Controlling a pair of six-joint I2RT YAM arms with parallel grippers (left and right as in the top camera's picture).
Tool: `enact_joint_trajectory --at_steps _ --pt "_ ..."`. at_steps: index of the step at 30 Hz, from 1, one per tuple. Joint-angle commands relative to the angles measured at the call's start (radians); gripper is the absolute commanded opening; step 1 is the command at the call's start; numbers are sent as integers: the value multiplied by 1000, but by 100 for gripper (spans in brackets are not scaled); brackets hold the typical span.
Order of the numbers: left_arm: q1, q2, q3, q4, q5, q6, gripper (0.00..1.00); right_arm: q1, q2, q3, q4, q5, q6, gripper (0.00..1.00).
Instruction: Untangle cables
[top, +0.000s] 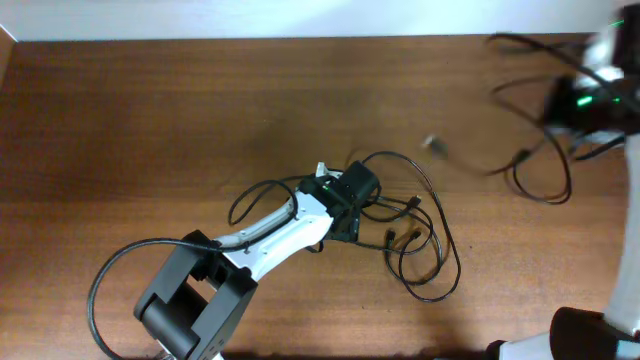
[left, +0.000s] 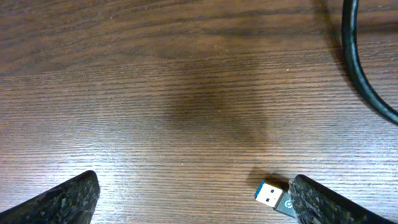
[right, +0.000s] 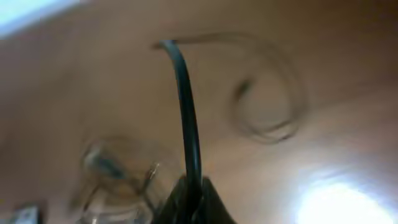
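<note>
A tangle of thin black cables lies on the wooden table at centre right. My left gripper is low over its left side, jaws open. A blue-tipped USB plug lies on the wood beside the right finger. My right gripper is raised at the far right, blurred, and shut on a black cable that rises from between its fingers. That cable hangs in loops to the table; a plug end swings in the air.
A thick black cable curves through the top right of the left wrist view. The left arm's own cable loops at the front left. The table's far edge meets a white wall.
</note>
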Motion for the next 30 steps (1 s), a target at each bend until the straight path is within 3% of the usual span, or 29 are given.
enact_joint_trajectory --at_steps 1,4,6,8,9,10,11,16,18,23,26,30 --pt "0 9 3 -1 -3 -3 99 -125 41 16 119 489 88 4" --pt "0 9 3 -1 -3 -3 99 -312 156 16 146 639 305 4" --pt "0 9 3 -1 -3 -3 99 -465 273 16 169 460 340 4" --pt "0 9 3 -1 -3 -3 99 -514 349 16 187 378 314 6" --pt "0 9 3 -1 -3 -3 99 -520 361 16 206 310 314 29" --pt "0 9 3 -1 -3 -3 99 -518 360 18 216 251 314 75" --pt "0 9 3 -1 -3 -3 99 -517 359 27 210 217 304 97" --pt "0 9 3 -1 -3 -3 99 -515 271 208 108 -66 231 99" --pt "0 9 3 -1 -3 -3 99 -481 153 331 81 -71 224 99" --pt "0 9 3 -1 -3 -3 99 -308 -139 342 -10 -74 185 99" --pt "0 9 3 -1 -3 -3 99 -294 -316 342 -142 -78 185 99" --pt "0 9 3 -1 -3 -3 99 -260 -410 313 -251 -322 -71 99"
